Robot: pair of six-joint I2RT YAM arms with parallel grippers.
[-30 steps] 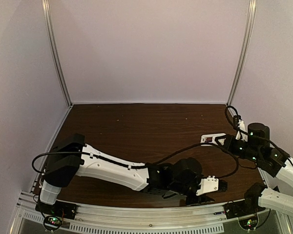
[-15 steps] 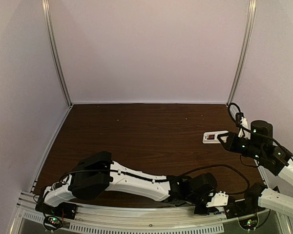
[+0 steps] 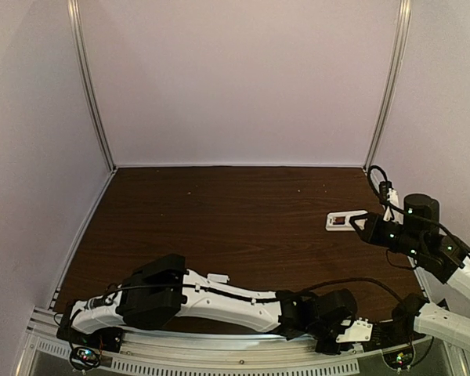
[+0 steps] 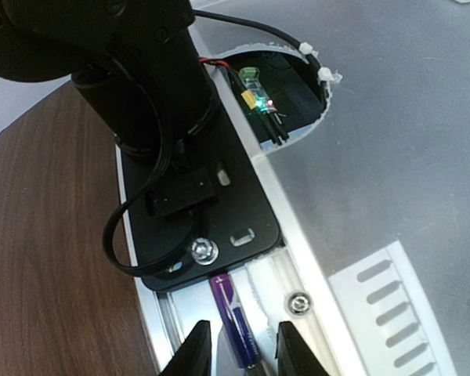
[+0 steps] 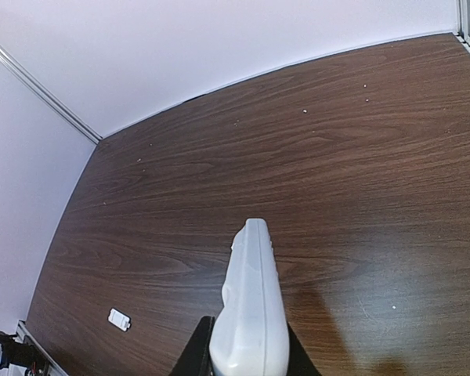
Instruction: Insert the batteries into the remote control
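One of the batteries, slim and purple, lies in the groove of the aluminium rail at the table's near edge, just short of the right arm's black base plate. My left gripper straddles its near end, jaws open with a small gap on each side. In the top view this gripper sits low at the front right. My right gripper is shut on the white remote control, held edge-on above the table. From above, the remote control shows at the right, with a dark and red patch on its face.
A small white cover piece lies on the brown table, also seen in the top view as the cover piece beside the left arm. A screw head and a slotted white panel flank the rail. Cables loop around the base plate.
The left arm has swung right and down to the front rail, beside the right arm's base, and its jaws have narrowed a little. The right arm lifted the remote slightly, then held still.
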